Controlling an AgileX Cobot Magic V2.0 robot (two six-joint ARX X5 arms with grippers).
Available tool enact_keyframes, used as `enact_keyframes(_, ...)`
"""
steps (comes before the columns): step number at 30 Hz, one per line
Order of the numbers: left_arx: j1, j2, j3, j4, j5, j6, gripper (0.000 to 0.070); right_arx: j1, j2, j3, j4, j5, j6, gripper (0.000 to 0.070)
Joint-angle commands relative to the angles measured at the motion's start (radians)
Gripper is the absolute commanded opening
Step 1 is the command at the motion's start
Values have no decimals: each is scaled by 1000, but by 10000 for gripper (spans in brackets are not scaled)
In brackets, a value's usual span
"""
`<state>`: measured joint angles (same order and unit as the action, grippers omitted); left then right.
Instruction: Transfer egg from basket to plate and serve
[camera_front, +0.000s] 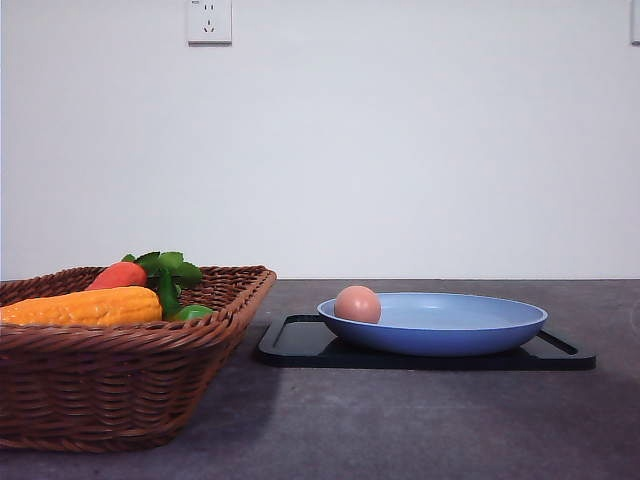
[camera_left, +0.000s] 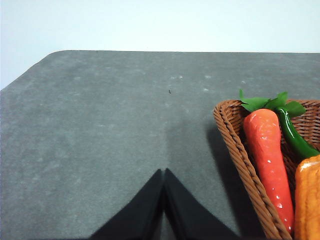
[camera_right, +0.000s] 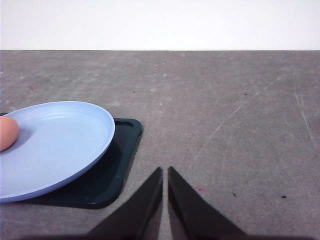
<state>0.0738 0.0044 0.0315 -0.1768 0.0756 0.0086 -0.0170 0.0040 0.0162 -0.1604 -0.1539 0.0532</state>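
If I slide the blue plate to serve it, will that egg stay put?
Probably not. The egg is smooth and rounded, resting near the rim of the plate, so it may roll. The plate's shallow walls would likely stop only a slow roll. Move gently.

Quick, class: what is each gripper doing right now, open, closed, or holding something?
Left gripper: closed, holding nothing, over bare table beside the basket.
Right gripper: closed, holding nothing, beside the plate.

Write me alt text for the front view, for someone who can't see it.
A pinkish-brown egg sits at the left side of a light blue plate, which rests on a flat black tray on a dark grey table. To the left, a brown wicker basket holds a long orange-yellow vegetable and a red-orange carrot with green leaves.
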Motion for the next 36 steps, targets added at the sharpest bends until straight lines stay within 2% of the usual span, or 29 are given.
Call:
enact_keyframes(1,2,-2,-24,-11,-1,-2,0,0,0,-6,3,1,10,0)
enact_keyframes(36,2,-2,-24,-11,-2,-2,0,0,0,-6,3,1,10,0)
